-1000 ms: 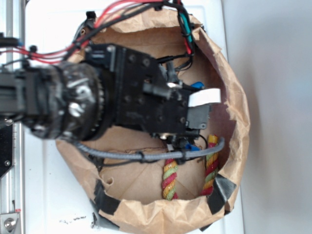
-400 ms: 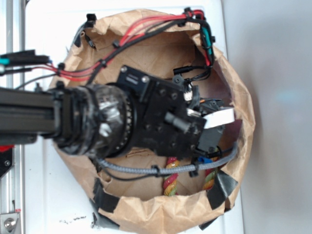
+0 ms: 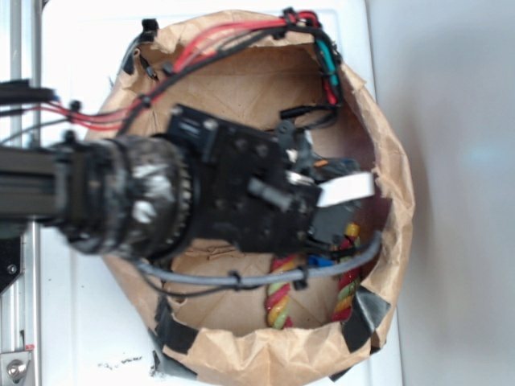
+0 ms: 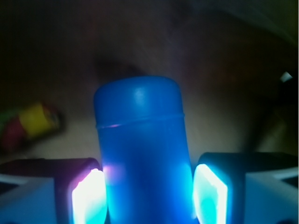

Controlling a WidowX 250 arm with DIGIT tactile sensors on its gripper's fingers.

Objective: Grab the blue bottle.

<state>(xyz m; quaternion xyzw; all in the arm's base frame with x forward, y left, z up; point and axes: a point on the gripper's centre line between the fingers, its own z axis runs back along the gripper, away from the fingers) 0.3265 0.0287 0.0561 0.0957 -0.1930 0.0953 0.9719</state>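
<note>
The blue bottle [image 4: 140,140] fills the middle of the wrist view, its rounded end pointing away from the camera. My gripper [image 4: 148,196] is shut on it, and both lit pads [image 4: 88,196] press against its sides. In the exterior view the gripper [image 3: 342,211] hangs inside the brown paper bag, toward its right wall. Only a small blue bit of the bottle [image 3: 319,261] shows under the black fingers; the arm hides the rest.
The crumpled paper bag [image 3: 265,354] rings the gripper with raised walls. Two red-yellow-green rope pieces [image 3: 278,301] [image 3: 346,281] lie on its floor near the front; one rope piece [image 4: 32,123] appears blurred at left. Red and black cables [image 3: 241,36] run along the bag's back rim.
The arm swung right and toward the front of the bag, then eased slightly back left. The gripper stays low over the bag floor, and the blue bit stays under its fingers.
</note>
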